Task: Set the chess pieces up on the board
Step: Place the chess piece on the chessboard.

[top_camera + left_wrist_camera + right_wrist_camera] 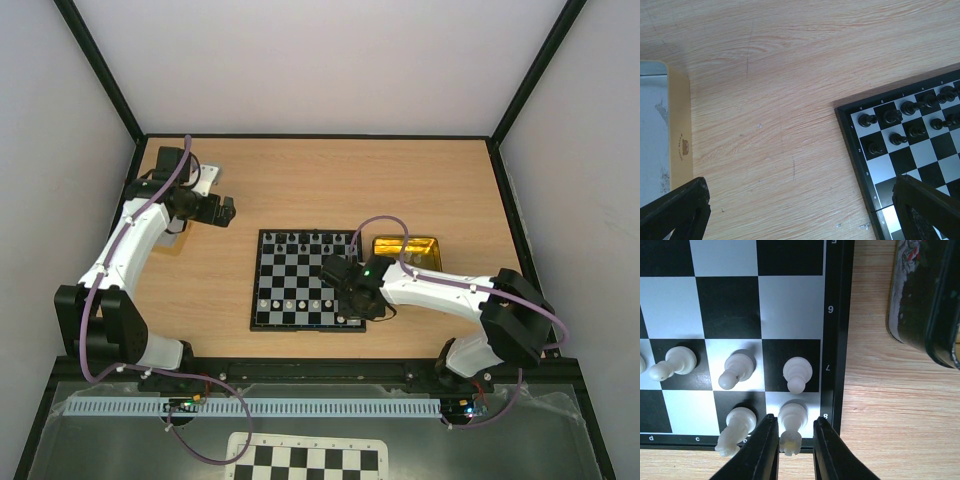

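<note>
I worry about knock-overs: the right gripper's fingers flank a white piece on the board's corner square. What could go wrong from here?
1. One finger of the right gripper stands close beside the neighbouring white piece; opening wider may well topple it.
2. The corner piece sits next to the board frame; if it sticks to a finger on retreat, it could tip off its square.

Top cam: high, behind the arm bases, looking down on the whole worktop (330,180) and board (290,282). Left wrist: raised, off the board's far-left corner, black chessmen (900,117) in frame. Right wrist: very close, over the near-right corner. All three views share the board.
</note>
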